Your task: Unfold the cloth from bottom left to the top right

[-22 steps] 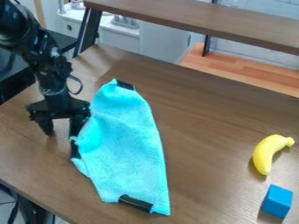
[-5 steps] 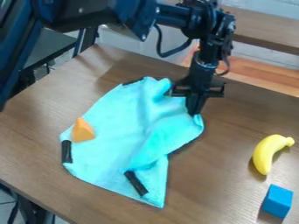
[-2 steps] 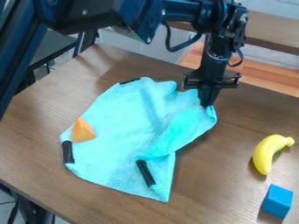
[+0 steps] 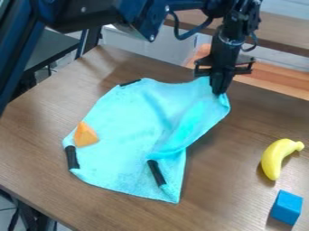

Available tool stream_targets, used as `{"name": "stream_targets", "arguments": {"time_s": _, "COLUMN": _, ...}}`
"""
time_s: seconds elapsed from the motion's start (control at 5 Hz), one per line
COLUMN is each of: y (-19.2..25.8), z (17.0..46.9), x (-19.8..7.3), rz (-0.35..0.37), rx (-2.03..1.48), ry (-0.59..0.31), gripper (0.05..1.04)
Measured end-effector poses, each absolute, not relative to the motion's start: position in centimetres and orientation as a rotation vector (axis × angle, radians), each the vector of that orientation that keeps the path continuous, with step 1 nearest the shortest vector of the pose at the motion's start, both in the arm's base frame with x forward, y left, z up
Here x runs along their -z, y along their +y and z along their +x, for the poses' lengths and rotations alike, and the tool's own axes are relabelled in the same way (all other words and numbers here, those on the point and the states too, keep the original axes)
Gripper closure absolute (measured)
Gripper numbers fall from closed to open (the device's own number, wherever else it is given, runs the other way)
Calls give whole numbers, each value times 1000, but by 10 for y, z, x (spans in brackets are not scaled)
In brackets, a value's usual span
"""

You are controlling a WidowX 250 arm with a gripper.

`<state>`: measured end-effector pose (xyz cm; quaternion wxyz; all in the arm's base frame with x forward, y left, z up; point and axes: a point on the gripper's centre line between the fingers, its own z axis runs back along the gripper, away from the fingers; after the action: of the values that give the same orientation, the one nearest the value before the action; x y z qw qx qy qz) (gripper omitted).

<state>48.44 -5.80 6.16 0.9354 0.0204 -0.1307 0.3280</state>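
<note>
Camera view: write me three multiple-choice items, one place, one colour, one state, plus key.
1. Where is the banana?
A. On the cloth
B. On the table, off the cloth
C. Under the cloth

2. What colour is the cube?
A. Red
B. Green
C. Blue

3. The cloth's upper-right part in the view is:
A. Pinched by the gripper
B. Pinned under the cube
C. Hanging off the table

1 B: table surface shows between banana and cloth.
2 C: its visible faces are blue.
3 A: the fabric rises to the gripper's tips.
</note>
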Motion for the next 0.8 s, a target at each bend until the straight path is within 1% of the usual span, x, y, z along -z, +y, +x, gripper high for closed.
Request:
{"name": "stream_targets", "arguments": {"time_s": 0.2, "y": -65, "z": 489, "x": -60, "rz": 22, "rx": -652, "ry": -300, "gripper": 1010}}
{"name": "stream_targets", "arguments": {"time_s": 0.4, "y": -75, "z": 481, "x": -49, "rz": -26, "rx": -623, "ry": -299, "gripper": 864}}
{"name": "stream_targets", "arguments": {"time_s": 0.6, "y": -77, "z": 478, "x": -54, "rz": -78, "rx": -578, "ry": -383, "gripper": 612}}
{"name": "stream_targets", "arguments": {"time_s": 0.8, "y": -77, "z": 475, "x": -56, "rz": -105, "rx": -467, "ry": -480, "gripper": 314}}
